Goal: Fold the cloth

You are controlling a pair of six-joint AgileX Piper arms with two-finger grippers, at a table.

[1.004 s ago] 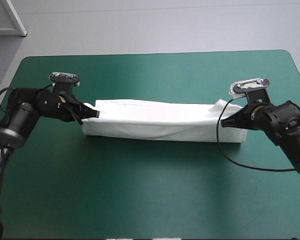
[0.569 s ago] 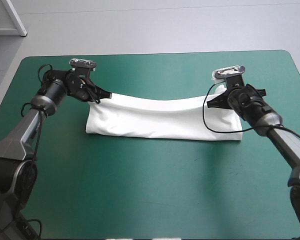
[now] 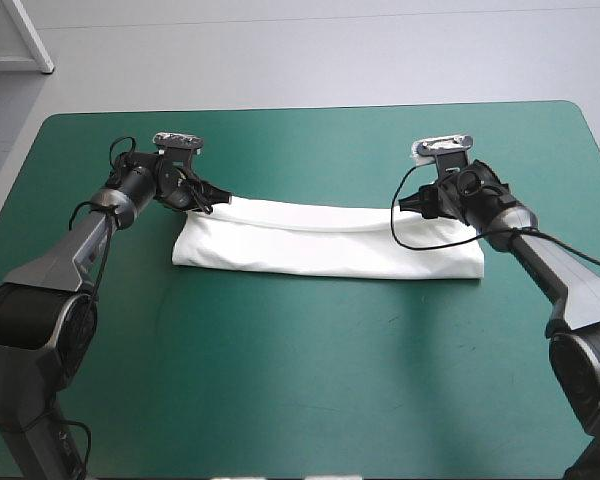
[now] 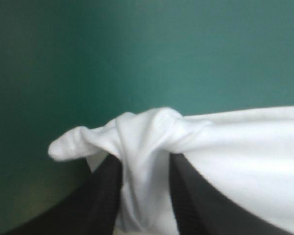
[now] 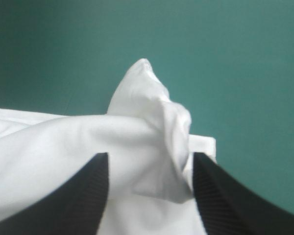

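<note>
The big teal-green table (image 3: 280,400) has the white T-shirt (image 3: 320,250) lying across its middle, a bit nearer the far edge. The T-shirt is already a long, thin strip, so I think the first folds are done. It still looks too long to be finished. My guess is that the two ends must be brought together to make a small bundle.

The left gripper (image 3: 212,200) is at the far corner at the left end, about half open around a twisted bit of cloth. The right gripper (image 3: 405,207) has let go of the far corner at the other end. Its black fingers (image 5: 88,191) sit wider apart, with a fat bunch between them (it looks loose, not held).

Some things are hard to see. No sleeves or neck hole show. How many layers lie in the strip, nobody could tell. Up close, cloth covers the inner sides of the left gripper's (image 4: 144,171) fingers.
</note>
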